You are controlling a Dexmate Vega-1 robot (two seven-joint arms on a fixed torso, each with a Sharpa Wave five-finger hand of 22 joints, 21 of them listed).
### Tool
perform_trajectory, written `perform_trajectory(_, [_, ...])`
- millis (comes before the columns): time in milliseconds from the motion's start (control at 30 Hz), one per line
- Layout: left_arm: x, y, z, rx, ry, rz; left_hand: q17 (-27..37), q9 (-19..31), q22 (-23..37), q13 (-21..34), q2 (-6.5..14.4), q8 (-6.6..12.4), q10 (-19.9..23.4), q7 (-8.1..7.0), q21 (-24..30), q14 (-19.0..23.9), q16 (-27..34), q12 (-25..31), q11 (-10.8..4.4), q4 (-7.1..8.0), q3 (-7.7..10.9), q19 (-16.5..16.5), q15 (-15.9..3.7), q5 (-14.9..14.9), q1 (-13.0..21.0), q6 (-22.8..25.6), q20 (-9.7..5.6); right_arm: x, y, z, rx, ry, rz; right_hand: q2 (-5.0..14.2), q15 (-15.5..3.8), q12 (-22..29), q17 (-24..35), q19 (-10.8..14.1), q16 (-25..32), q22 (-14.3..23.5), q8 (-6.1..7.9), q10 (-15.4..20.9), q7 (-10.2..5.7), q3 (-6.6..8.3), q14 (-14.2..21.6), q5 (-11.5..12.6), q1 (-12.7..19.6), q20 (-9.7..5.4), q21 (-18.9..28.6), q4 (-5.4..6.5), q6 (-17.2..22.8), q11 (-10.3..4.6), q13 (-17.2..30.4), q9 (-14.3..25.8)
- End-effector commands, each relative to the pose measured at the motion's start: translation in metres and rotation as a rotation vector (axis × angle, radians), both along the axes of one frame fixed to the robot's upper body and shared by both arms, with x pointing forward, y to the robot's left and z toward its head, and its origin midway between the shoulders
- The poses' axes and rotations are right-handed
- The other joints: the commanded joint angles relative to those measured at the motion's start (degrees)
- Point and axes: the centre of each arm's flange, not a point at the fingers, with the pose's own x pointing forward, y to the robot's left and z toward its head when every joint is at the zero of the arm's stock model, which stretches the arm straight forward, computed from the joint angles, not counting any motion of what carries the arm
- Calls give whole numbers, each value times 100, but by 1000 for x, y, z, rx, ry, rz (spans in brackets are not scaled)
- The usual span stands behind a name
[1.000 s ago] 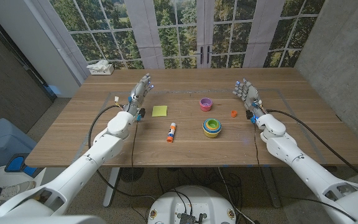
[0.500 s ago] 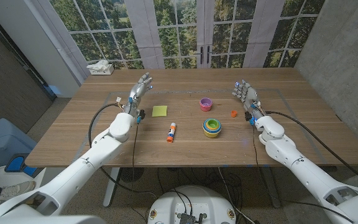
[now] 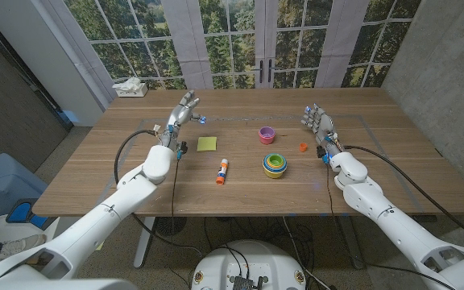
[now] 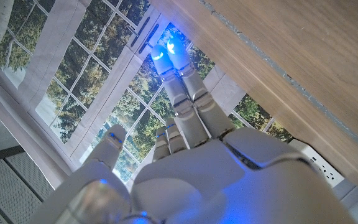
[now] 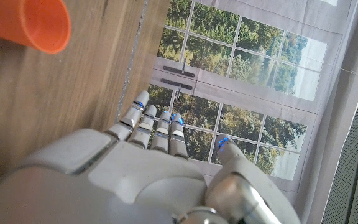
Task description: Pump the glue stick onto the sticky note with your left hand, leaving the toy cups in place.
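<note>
A white glue stick (image 3: 221, 170) with an orange cap lies on the table in front of a yellow-green sticky note (image 3: 207, 143). My left hand (image 3: 183, 113) is raised to the left of the note, two fingers stretched out, the others bent, and empty; its fingertips (image 4: 166, 53) glow blue in the left wrist view. A pink toy cup (image 3: 266, 134), a nested stack of coloured cups (image 3: 275, 164) and a small orange cup (image 3: 303, 147) stand to the right. My right hand (image 3: 319, 122) stands with fingers extended beside the orange cup (image 5: 25, 23), holding nothing.
A white tissue box (image 3: 130, 87) sits at the table's far left corner. Windows and a glass door stand behind the table (image 3: 240, 198). Cables run from both arms over the front edge.
My left hand has lifted and swung slightly toward the far side and right, over the table. The right hand, glue stick, note and cups have stayed put.
</note>
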Motion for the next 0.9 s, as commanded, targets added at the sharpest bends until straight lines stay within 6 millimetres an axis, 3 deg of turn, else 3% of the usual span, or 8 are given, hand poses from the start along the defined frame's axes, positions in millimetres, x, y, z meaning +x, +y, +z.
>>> perform_trajectory(33, [-14,-11,27,228,46,96,736,26,1226,37,38,77,308,-82,1080,380,884,-8,-167,-605,82,157,-198,-40,1107,355,-494,-8,-3,-2,16,-14,-23,93,-58,15,9,56,36,13,35,22,-20,3,43,-20,62,-68,-31,-22,14,7,-5,24])
perform_trajectory(200, [-23,-20,41,376,74,148,828,30,1657,34,-69,80,433,-137,1509,631,1234,-18,-237,-646,170,294,-214,-54,1851,593,-493,-12,-4,-5,26,-19,-35,85,-52,12,9,71,44,14,34,12,-41,-8,50,-26,49,-61,-48,-20,17,8,-17,24])
perform_trajectory(333, [-32,-26,51,475,63,192,843,36,1839,39,-337,48,361,-261,1661,613,1390,-58,-301,-639,103,165,-209,-67,2367,571,-489,-17,-5,-6,30,-23,-43,70,-35,11,8,85,51,15,31,7,-47,-21,61,-32,36,-50,-61,-21,16,10,-27,24])
perform_trajectory(900, [-51,-44,72,781,69,262,978,52,1899,69,-918,101,425,-513,1857,541,1854,-33,-422,-567,-431,-27,-209,-60,3420,811,-489,-29,-3,-16,50,-40,-59,25,-16,14,0,126,63,17,20,3,-54,-67,64,-45,-11,-24,-127,-27,-3,14,-67,25])
